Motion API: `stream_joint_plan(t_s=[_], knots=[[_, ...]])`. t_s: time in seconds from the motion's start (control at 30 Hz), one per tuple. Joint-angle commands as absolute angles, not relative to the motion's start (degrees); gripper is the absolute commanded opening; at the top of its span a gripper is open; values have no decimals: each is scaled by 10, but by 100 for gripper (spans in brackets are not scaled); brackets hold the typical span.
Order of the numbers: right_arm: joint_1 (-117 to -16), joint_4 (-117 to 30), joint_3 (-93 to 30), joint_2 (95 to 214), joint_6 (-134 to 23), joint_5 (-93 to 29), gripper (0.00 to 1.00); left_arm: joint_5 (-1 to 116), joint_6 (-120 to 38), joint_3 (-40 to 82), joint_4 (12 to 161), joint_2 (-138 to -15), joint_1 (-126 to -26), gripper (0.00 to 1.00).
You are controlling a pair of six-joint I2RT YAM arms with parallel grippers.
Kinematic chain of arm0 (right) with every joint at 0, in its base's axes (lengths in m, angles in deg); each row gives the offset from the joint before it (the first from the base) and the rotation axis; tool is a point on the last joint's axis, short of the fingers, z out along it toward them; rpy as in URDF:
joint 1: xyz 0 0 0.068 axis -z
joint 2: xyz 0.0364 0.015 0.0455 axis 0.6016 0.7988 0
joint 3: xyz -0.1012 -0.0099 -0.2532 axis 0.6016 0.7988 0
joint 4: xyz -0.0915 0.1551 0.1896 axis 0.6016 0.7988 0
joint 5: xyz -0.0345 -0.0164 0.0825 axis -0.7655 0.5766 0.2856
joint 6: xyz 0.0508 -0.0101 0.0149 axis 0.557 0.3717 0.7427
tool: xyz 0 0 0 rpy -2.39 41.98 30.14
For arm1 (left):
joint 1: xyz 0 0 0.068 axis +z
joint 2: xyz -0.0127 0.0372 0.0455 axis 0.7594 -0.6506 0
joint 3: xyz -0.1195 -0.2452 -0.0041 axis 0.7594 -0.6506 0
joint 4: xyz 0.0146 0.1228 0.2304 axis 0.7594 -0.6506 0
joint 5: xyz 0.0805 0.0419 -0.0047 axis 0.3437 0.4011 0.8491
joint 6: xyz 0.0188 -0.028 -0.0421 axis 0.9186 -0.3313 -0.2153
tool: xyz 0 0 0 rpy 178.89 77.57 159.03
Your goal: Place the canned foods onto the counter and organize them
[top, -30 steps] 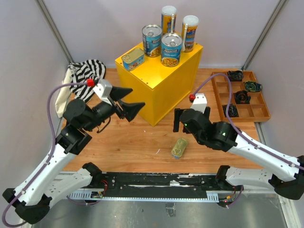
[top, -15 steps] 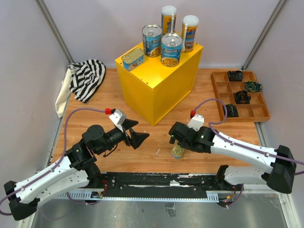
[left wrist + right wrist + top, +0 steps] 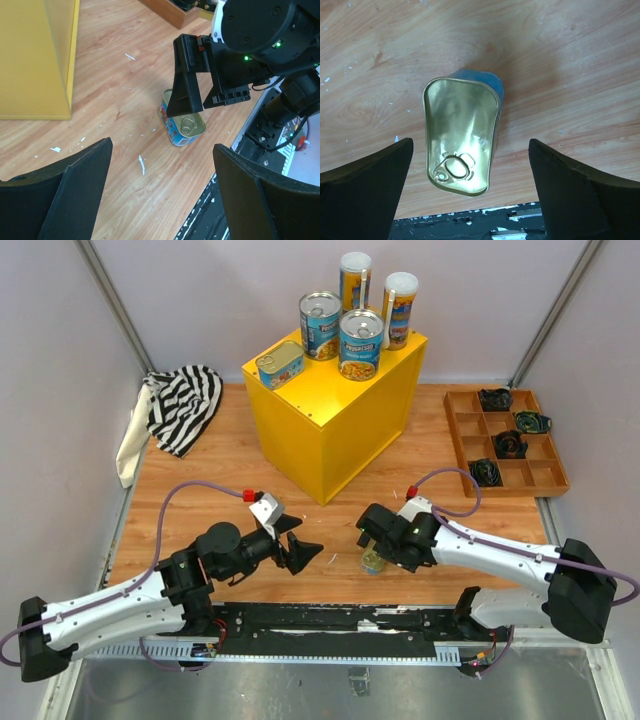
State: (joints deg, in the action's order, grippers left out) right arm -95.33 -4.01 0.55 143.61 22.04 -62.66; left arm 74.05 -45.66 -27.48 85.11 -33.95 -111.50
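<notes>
The counter (image 3: 345,420) is a bright yellow box at the back centre. On top of it stand two tall slim cans (image 3: 355,280) (image 3: 399,310), two wide blue-labelled cans (image 3: 320,325) (image 3: 360,344) and a flat golden tin (image 3: 279,364). A second golden tin (image 3: 374,561) (image 3: 182,125) (image 3: 462,145) lies on the wooden table near the front edge. My right gripper (image 3: 378,543) (image 3: 470,195) hangs open just over this tin, one finger on each side, neither touching it. To the tin's left, low over the table, my left gripper (image 3: 310,538) (image 3: 162,190) is open and holds nothing.
A brown compartmented tray (image 3: 460,445) with small black gadgets sits at the right. A striped cloth (image 3: 185,405) lies at the back left. The black base rail (image 3: 330,625) runs along the near edge, close in front of the tin.
My left arm dropped from beside the counter to low near the front edge. My right gripper came down and forward over the golden tin on the table.
</notes>
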Motion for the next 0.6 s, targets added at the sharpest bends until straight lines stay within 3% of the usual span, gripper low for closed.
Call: stream_joint_plan(t_s=[0.0, 0.27, 0.5, 0.57], knots=[[-928, -78, 31, 1442, 231, -601, 98, 768, -457, -294, 910, -366, -1138, 86], [-876, -135, 49, 1471, 207, -554, 85, 810, -455, -362, 1017, -404, -1187, 87], [-853, -147, 41, 1486, 196, -527, 61, 894, -418, -409, 1140, -483, -1252, 88], [-848, -147, 38, 1488, 193, -518, 49, 929, -411, -423, 1179, -505, -1275, 89]])
